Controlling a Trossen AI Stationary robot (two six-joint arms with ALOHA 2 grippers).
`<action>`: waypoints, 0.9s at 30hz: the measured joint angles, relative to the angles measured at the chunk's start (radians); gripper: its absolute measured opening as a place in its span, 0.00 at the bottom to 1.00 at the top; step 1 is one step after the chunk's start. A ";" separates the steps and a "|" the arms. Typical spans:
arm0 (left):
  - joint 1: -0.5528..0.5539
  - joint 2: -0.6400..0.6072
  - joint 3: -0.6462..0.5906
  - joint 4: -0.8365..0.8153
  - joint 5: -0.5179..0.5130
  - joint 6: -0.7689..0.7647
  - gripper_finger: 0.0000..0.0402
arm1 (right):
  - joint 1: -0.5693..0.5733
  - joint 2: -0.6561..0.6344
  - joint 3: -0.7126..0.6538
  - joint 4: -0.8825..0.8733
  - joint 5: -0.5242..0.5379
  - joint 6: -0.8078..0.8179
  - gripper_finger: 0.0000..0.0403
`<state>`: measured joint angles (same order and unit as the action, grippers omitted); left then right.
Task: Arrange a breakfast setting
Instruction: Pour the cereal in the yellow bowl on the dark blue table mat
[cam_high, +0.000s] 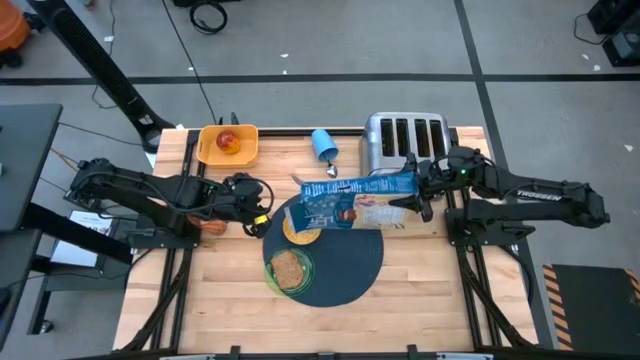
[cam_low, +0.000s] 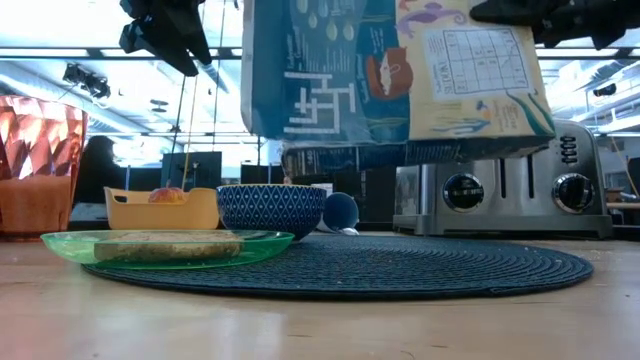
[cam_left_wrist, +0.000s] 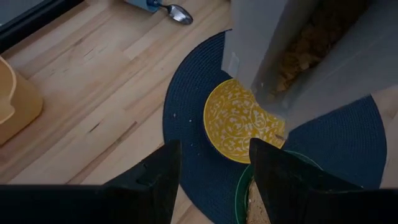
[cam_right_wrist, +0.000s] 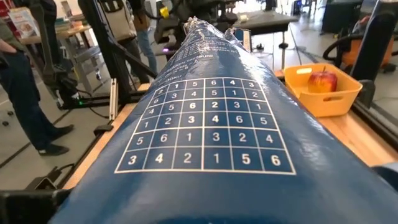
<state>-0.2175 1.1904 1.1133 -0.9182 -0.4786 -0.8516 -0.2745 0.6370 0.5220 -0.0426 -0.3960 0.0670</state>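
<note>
A blue cereal box (cam_high: 350, 200) hangs in the air over the round dark mat (cam_high: 345, 270). My right gripper (cam_high: 418, 190) is shut on its end toward the table's right. The box's open end (cam_left_wrist: 298, 56), with cereal showing inside, is above the yellow bowl (cam_left_wrist: 239, 121). The bowl stands on the mat next to the green plate with toast (cam_high: 288, 270). My left gripper (cam_left_wrist: 214, 180) hovers open over the mat's left part, holding nothing. The spoon (cam_high: 333, 171) and the blue cup (cam_high: 325, 145) lie beyond the mat. The orange tumbler (cam_low: 40, 165) stands at the left. My right gripper holds the cereal box by its closed end (cam_high: 402, 188), which sits between the two fingers. It comes at the box about level from the table's right, in line with its length. The box (cam_right_wrist: 211, 124) hides the fingers in the wrist view. The box is lifted clear and lies roughly level.
A silver toaster (cam_high: 405, 140) stands at the far right, close behind the box. An orange-yellow tray (cam_high: 228, 143) with a red apple (cam_high: 228, 141) sits at the far left. Bare wood lies in front of the mat. People stand in the room beyond.
</note>
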 joint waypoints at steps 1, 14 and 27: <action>0.000 0.000 0.000 0.001 0.000 0.000 0.49 | 0.001 0.008 0.004 -0.003 -0.005 0.000 0.69; 0.000 0.000 0.000 0.001 0.000 0.013 0.49 | 0.006 0.109 0.095 -0.072 -0.018 -0.045 0.69; 0.000 0.000 0.000 0.009 0.000 0.025 0.49 | 0.006 0.136 0.097 -0.048 -0.022 -0.037 0.69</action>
<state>-0.2173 1.1904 1.1130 -0.9089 -0.4786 -0.8268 -0.2684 0.7730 0.6186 -0.0904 -0.4175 0.0299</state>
